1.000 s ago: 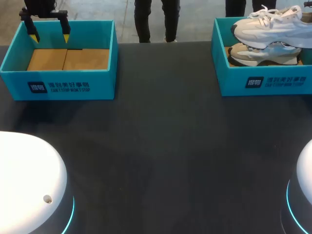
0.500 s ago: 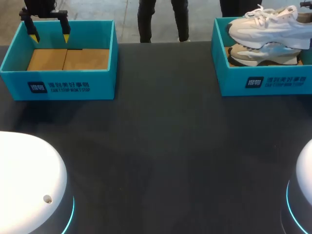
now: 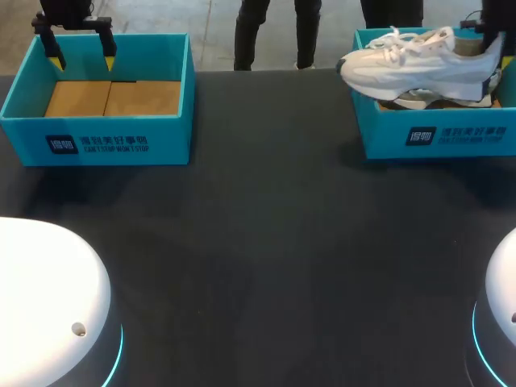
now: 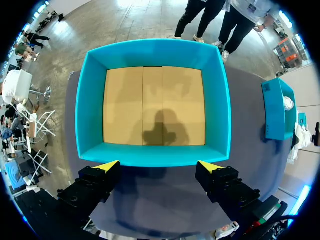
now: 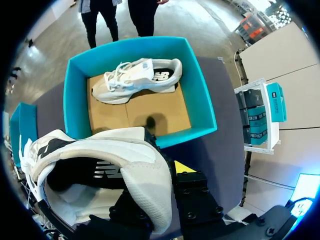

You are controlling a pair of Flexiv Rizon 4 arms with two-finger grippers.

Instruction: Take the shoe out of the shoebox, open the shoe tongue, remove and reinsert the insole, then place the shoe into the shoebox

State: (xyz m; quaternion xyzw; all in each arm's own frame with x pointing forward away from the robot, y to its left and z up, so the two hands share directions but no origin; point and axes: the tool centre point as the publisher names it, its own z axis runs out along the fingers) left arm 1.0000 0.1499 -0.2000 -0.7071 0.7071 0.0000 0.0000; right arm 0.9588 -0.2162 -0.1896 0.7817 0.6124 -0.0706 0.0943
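two shoes: lifted shoe [image 3: 415, 64] above second shoe [image 5: 137, 77] in right shoebox [image 3: 387, 137]
right tool [image 3: 493, 48]: pinching its heel; toe overhangs left wall
left tool [image 3: 81, 55]: spread, over left shoebox [image 3: 173, 121]

Upper right of the head view: the right gripper [image 3: 497, 50] is cut by the frame edge. The lifted shoe [image 3: 415, 60] covers most of the second shoe [image 3: 419, 98] in the right shoebox [image 3: 435, 137]. Upper left: the left arm [image 3: 64, 10] is cropped above the left gripper [image 3: 81, 50]. Right wrist view: one yellow fingertip [image 5: 183, 167] shows; the lifted shoe's heel hides the other.
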